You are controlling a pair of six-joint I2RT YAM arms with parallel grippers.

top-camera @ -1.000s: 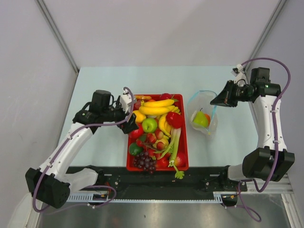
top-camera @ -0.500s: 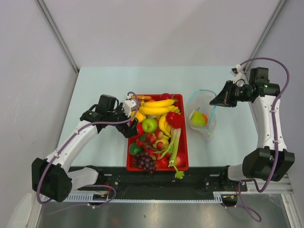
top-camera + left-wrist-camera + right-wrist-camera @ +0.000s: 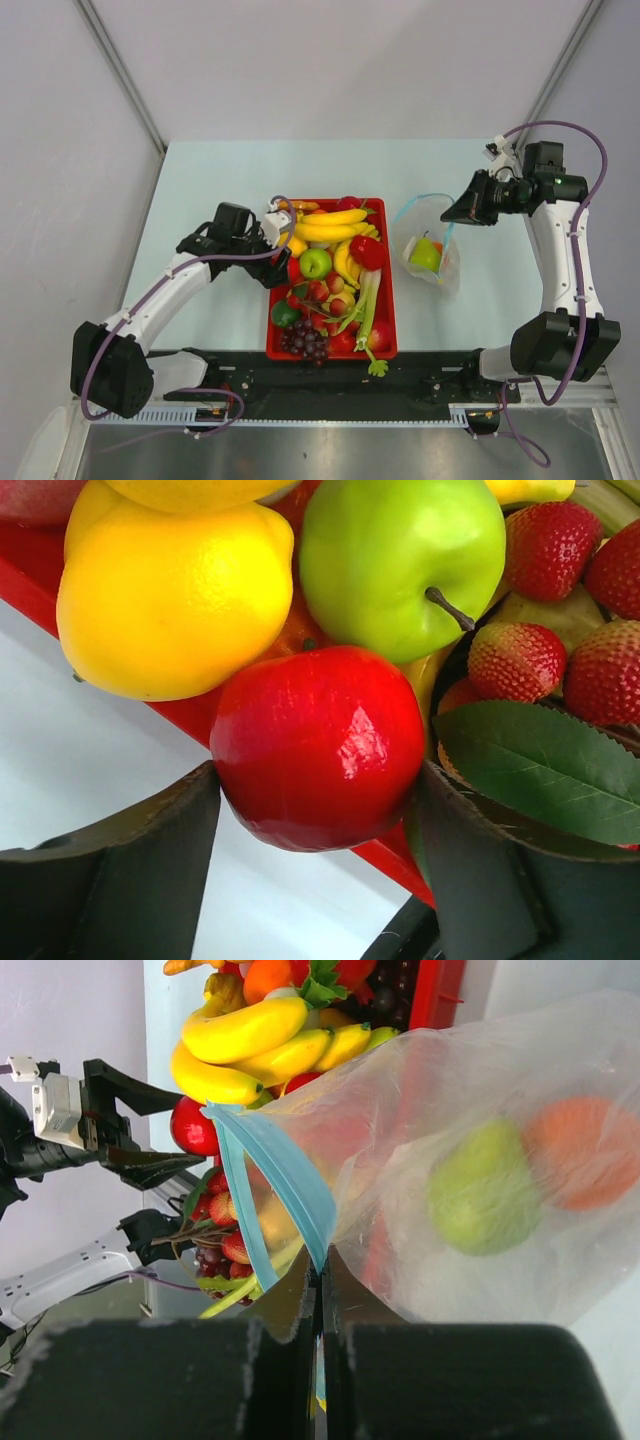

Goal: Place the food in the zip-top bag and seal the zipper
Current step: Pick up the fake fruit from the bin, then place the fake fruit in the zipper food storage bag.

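Observation:
The food fills a red tray [image 3: 388, 300]: bananas [image 3: 325, 225], a green apple [image 3: 315, 263], grapes [image 3: 305, 340], strawberries. My left gripper [image 3: 274, 258] is at the tray's left rim, shut on a glossy red fruit [image 3: 318, 745] with a finger touching each side; the fruit still lies beside a lemon [image 3: 170, 600]. The zip-top bag [image 3: 425, 240] stands right of the tray, with a green pear [image 3: 483, 1200] and an orange fruit [image 3: 580, 1155] inside. My right gripper [image 3: 452, 212] is shut on the bag's mouth edge, by the blue zipper [image 3: 290, 1175], holding it open.
The tray's red rim [image 3: 30, 575] runs just under my left fingers [image 3: 130, 870], with pale table [image 3: 210, 170] to its left. A celery stalk [image 3: 368, 310] hangs over the tray's near edge. Grey walls close in both sides.
My left gripper has moved right to the tray's left rim and its fingers have closed in around the red fruit. The right gripper keeps holding the bag's mouth; the bag has swayed slightly.

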